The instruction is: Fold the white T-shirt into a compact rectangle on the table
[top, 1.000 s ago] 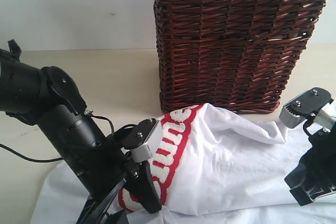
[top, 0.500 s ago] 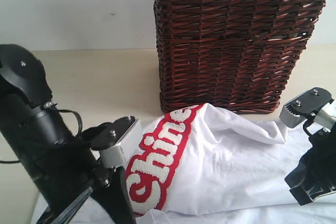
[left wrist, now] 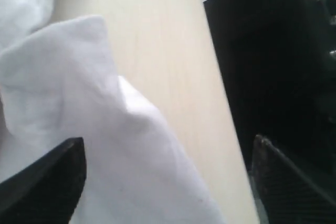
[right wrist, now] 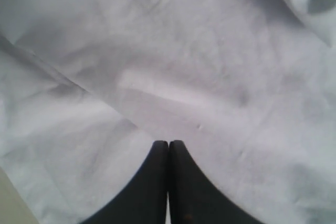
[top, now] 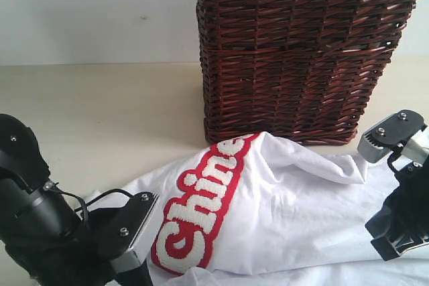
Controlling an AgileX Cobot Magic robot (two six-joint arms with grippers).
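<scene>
The white T-shirt (top: 288, 212) lies rumpled on the table (top: 100, 112) in front of the basket, its red strip of white lettering (top: 204, 205) facing up. My left arm (top: 53, 232) is low at the front left, beside the shirt's left edge. The left gripper (left wrist: 168, 142) stands wide open, with a fold of the T-shirt (left wrist: 63, 87) lying under and between its fingers. My right arm (top: 402, 212) hangs over the shirt's right side. The right gripper (right wrist: 168, 148) is shut, tips pressed together just above white cloth (right wrist: 199, 66), with nothing seen between them.
A tall dark brown wicker basket (top: 295, 58) with a lace rim stands right behind the shirt. Bare beige table (left wrist: 157, 35) runs along the shirt's left side. Dark robot hardware with silver bolts shows in the left wrist view.
My left arm has moved to the front left, off the red lettering, which now shows in full. The right arm has not moved.
</scene>
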